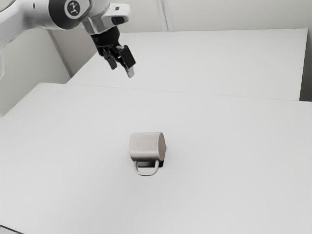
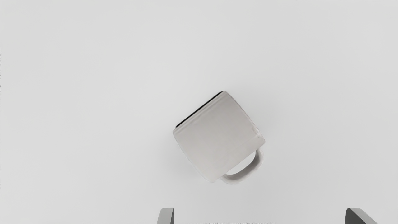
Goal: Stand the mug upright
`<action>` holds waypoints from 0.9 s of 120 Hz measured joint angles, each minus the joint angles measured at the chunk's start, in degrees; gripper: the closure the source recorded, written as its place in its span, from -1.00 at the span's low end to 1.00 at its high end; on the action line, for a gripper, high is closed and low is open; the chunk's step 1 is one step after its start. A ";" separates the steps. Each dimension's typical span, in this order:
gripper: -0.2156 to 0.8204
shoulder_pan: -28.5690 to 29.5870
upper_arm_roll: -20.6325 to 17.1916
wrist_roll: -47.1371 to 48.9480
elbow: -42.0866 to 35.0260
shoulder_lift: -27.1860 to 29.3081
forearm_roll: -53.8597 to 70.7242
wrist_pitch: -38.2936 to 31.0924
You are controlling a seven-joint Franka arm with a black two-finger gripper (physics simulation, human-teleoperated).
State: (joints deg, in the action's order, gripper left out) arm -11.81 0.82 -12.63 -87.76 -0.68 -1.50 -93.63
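Note:
A light grey mug (image 1: 144,146) lies on its side on the white table, its opening toward the exterior view's right and its handle toward that view's bottom edge. High above the table and well apart from the mug, the black gripper (image 1: 122,67) hangs at the end of the arm. In the wrist view the mug (image 2: 219,137) shows its side wall and its handle. The gripper (image 2: 259,216) is open there, its two fingertips wide apart with nothing between them.
The white table (image 1: 73,161) extends around the mug. Behind it, a second white surface (image 1: 209,63) reaches back to the pale walls. A dark line crosses the exterior view's lower left corner.

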 joint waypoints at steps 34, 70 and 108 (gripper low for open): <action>-0.58 4.46 0.76 4.64 -1.82 1.91 0.35 1.30; -0.58 10.26 6.60 7.73 -15.53 6.49 -6.36 -2.52; -0.58 10.57 11.12 3.24 -22.73 -1.35 -24.86 -9.46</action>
State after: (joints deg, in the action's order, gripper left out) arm -1.24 11.94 -9.38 -110.48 -2.04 -26.36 -103.09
